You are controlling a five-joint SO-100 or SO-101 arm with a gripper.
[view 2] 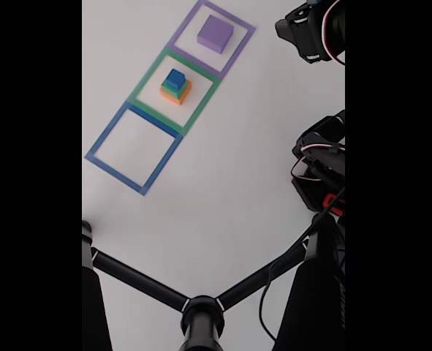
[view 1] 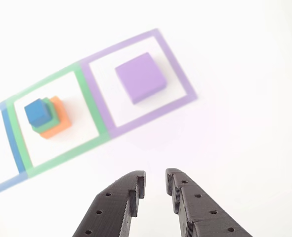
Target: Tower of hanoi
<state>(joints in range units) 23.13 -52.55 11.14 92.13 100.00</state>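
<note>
The purple block [view 1: 141, 77] [view 2: 216, 34] lies alone inside the purple taped square [view 1: 183, 69]. Inside the green taped square [view 1: 94, 106] stands a stack: the orange block [view 1: 59, 124] at the bottom, the green block [view 1: 47, 123] on it and the blue block [view 1: 38, 112] on top; the fixed view shows this stack [view 2: 175, 85] too. My gripper [view 1: 155, 178] hovers well short of both squares, its black fingers [view 1: 131, 190] slightly apart with nothing between them.
A blue taped square [view 2: 134, 148] lies beside the green one with no block in it. The black arm [view 2: 314, 33] and its cables [view 2: 318, 164] run along the right edge in the fixed view. A black stand [view 2: 201, 314] crosses the bottom.
</note>
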